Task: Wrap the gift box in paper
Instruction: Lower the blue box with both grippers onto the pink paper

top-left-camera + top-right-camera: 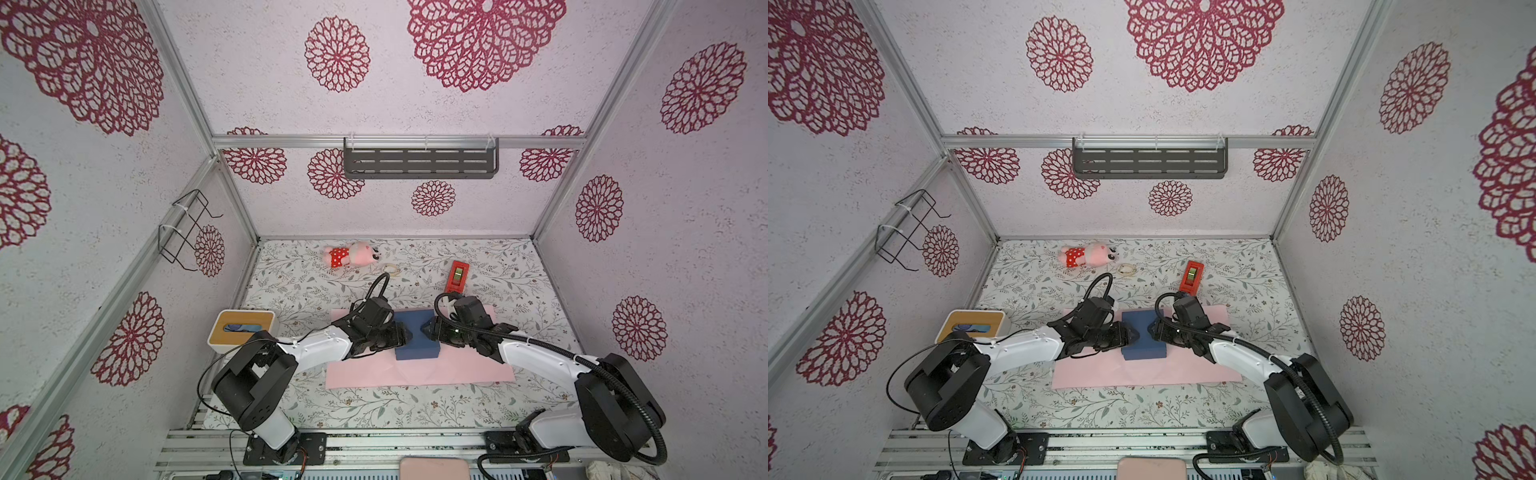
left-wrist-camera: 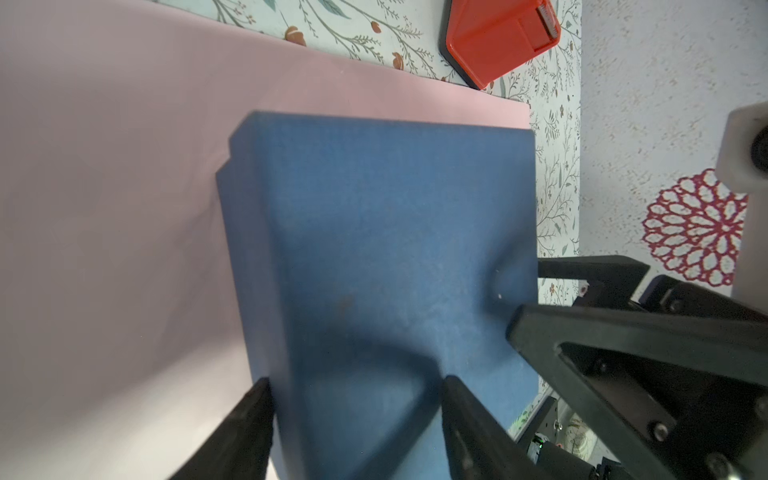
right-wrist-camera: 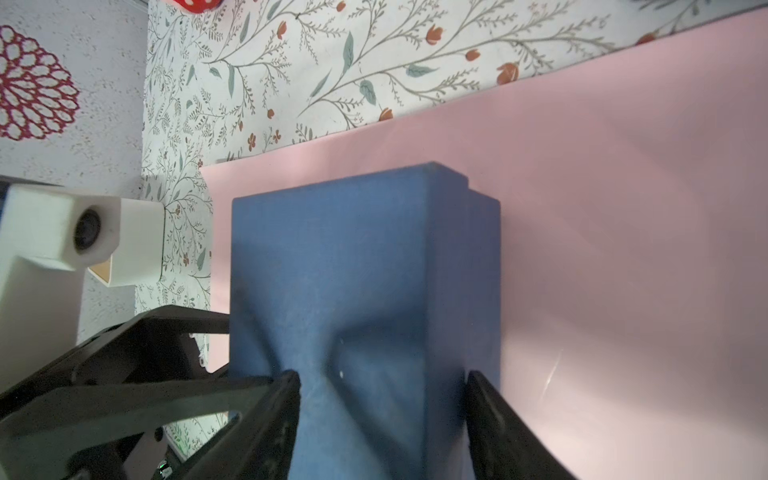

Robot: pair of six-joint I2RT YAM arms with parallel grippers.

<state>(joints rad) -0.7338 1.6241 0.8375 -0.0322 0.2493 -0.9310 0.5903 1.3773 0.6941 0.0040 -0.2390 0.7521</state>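
Where paper (image 1: 415, 372) lies, gift box (image 1: 417, 347) atop

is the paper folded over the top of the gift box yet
No, the gift box top is bare blue; the paper lies flat beneath it.

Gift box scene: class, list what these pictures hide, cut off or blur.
Underside of the gift box: all views, hidden by the box itself.
The red tape dispenser: left wrist view, cut off by the picture's edge.
The tissue box: a top view, partly covered by the left arm.
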